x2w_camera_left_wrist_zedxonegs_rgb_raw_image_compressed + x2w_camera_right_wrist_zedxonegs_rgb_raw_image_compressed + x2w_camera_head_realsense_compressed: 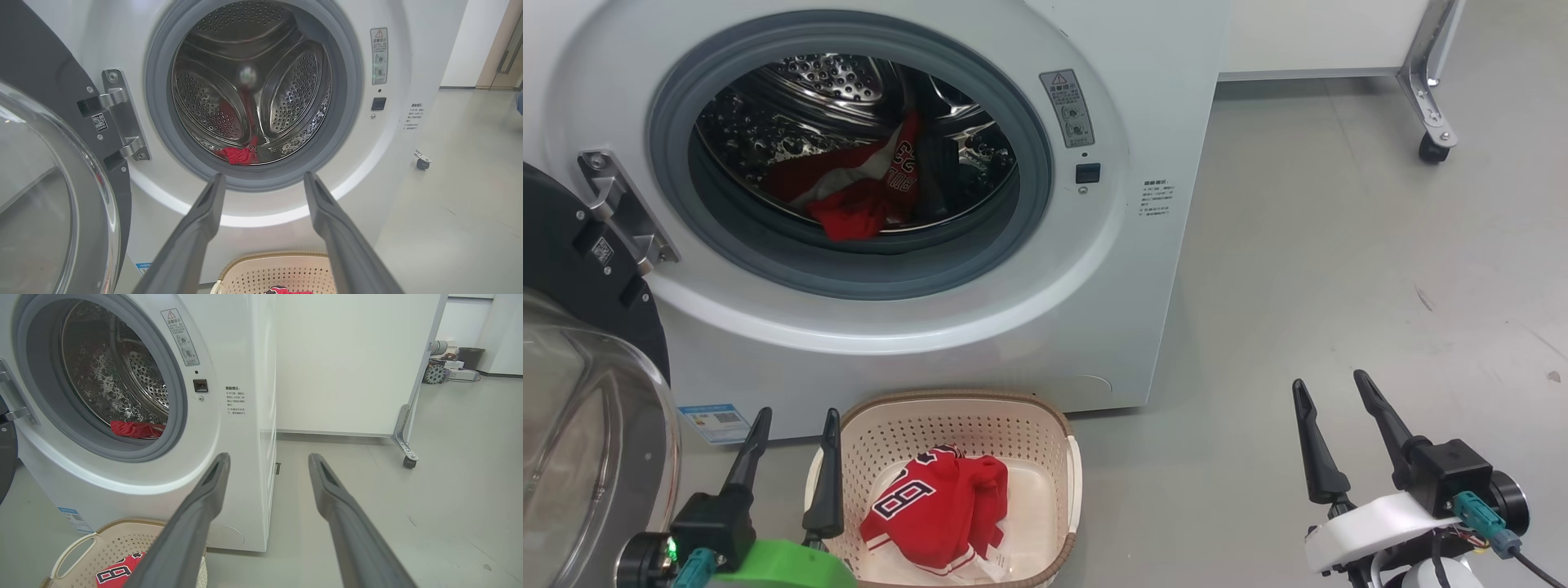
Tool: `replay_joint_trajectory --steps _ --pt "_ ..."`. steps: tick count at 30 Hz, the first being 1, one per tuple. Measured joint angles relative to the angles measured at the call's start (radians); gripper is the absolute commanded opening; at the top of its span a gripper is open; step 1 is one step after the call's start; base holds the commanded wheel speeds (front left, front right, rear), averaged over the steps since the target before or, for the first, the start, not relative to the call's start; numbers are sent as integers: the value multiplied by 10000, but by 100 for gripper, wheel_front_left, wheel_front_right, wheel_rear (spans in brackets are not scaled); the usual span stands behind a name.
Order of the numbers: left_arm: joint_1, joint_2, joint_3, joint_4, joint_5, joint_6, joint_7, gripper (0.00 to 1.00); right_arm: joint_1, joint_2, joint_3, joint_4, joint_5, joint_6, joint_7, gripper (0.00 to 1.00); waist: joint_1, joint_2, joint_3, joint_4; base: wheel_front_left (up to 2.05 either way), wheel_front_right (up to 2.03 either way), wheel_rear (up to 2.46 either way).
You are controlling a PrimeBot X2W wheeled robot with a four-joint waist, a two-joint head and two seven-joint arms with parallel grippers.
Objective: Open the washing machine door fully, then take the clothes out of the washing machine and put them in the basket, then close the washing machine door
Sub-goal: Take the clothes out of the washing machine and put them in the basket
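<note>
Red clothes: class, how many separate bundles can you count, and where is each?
2. One bundle lies inside the washing machine drum; one jersey lies in the basket. The drum bundle may hold several garments.

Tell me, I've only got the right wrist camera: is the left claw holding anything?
Observer: No. The left claw is open and empty, pointing at the washer's drum opening.
Operator: Where's the door?
Observer: The door is swung open on the washer's left side, its glass bowl bulging right beside the left claw.
Operator: I see a bit of red in the drum. What is it?
Observer: A heap of red and white clothes with dark numbers, low at the drum's front. One red jersey lies in the basket.
</note>
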Motion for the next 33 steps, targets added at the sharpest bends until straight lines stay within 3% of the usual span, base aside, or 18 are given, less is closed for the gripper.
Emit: replay_joint_trajectory --steps 22,33 --pt "395 2 -81 -761 -8 186 364 100 78 -6 73 -318 0 -4 174 100 0 0 84 -6 0 0 0" --pt "254 -4 -224 -698 -364 184 809 100 41 -36 230 -823 -33 -2 339 100 0 0 752 -120 0 0 0"
